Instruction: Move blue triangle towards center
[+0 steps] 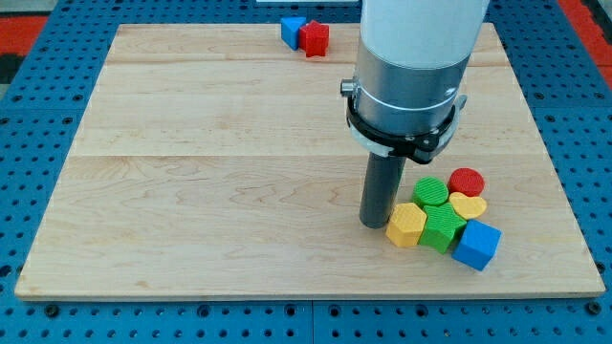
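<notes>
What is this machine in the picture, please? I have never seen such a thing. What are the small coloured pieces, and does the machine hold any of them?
This is a robot arm, seen by one camera looking down at a slant onto a wooden board. The big grey cylinder is the arm's end. It has no hand, only a straight dark rod. The rod's lower end, my tip, rests on the board; it holds nothing.

At the view's top lie a blue triangle block and a red block, touching each other. At the view's lower right is a cluster: a yellow hexagon block, two green blocks, a red round block, a yellow block whose shape is unclear, and a blue cube. My tip stands just left of the yellow hexagon block, far from the blue triangle block.
</notes>
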